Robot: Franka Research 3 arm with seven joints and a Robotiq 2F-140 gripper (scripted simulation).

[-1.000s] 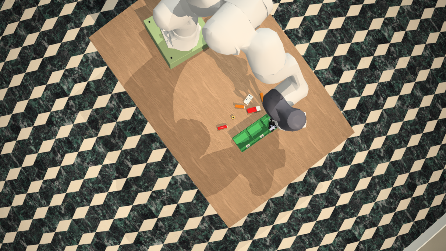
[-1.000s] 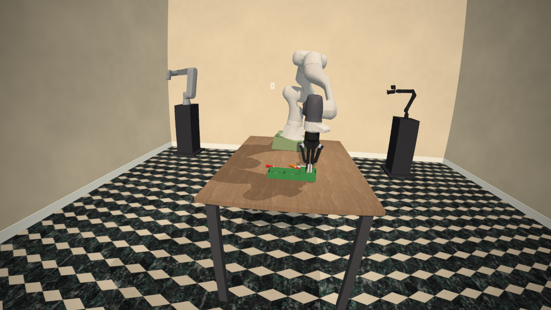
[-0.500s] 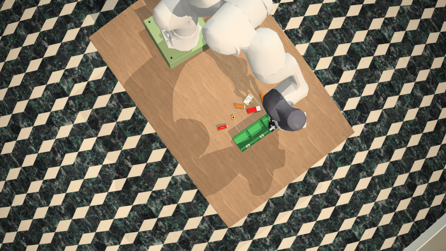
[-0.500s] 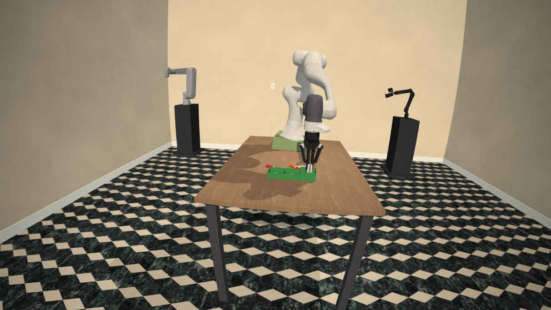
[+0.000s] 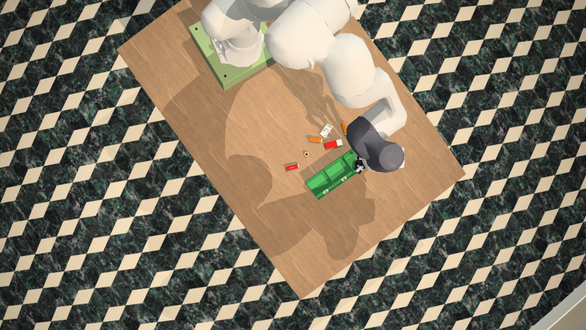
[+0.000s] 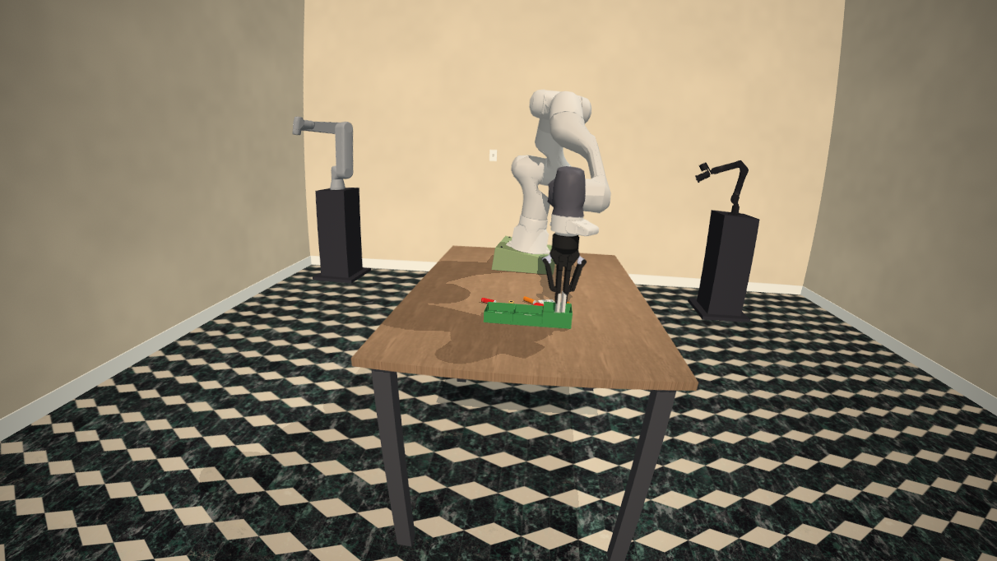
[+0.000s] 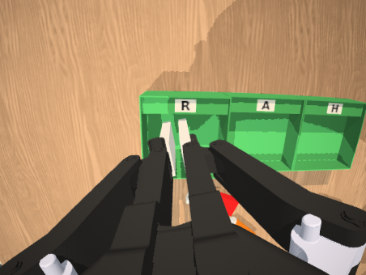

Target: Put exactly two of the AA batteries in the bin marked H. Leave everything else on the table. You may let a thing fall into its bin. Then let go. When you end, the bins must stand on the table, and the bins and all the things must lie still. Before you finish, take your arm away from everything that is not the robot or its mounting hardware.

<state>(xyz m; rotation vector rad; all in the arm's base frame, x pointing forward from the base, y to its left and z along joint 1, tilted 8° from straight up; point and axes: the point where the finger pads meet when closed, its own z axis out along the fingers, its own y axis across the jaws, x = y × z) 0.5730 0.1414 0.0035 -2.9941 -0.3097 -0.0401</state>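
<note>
A green three-part bin (image 5: 343,177) (image 6: 516,322) (image 7: 223,102) lies on the table, with compartments labelled R, A and H. All three look empty. The H compartment (image 7: 322,144) (image 5: 317,184) is the end farthest from my gripper. My gripper (image 5: 358,166) (image 6: 562,303) (image 7: 176,133) is slightly open with nothing between the fingers, and its tips dip into the R compartment. One orange AA battery (image 5: 314,140) (image 6: 532,300) lies behind the bin. A second orange battery (image 5: 344,127) lies partly under the arm. An orange tip (image 7: 244,225) shows under the fingers in the wrist view.
A red and white block (image 5: 333,143) (image 7: 228,203), a white domino (image 5: 326,130), a small brass nut (image 5: 305,153) and a small red piece (image 5: 291,166) lie on the wooden table (image 5: 204,102) near the bin. The arm's green base (image 5: 229,75) stands at the back.
</note>
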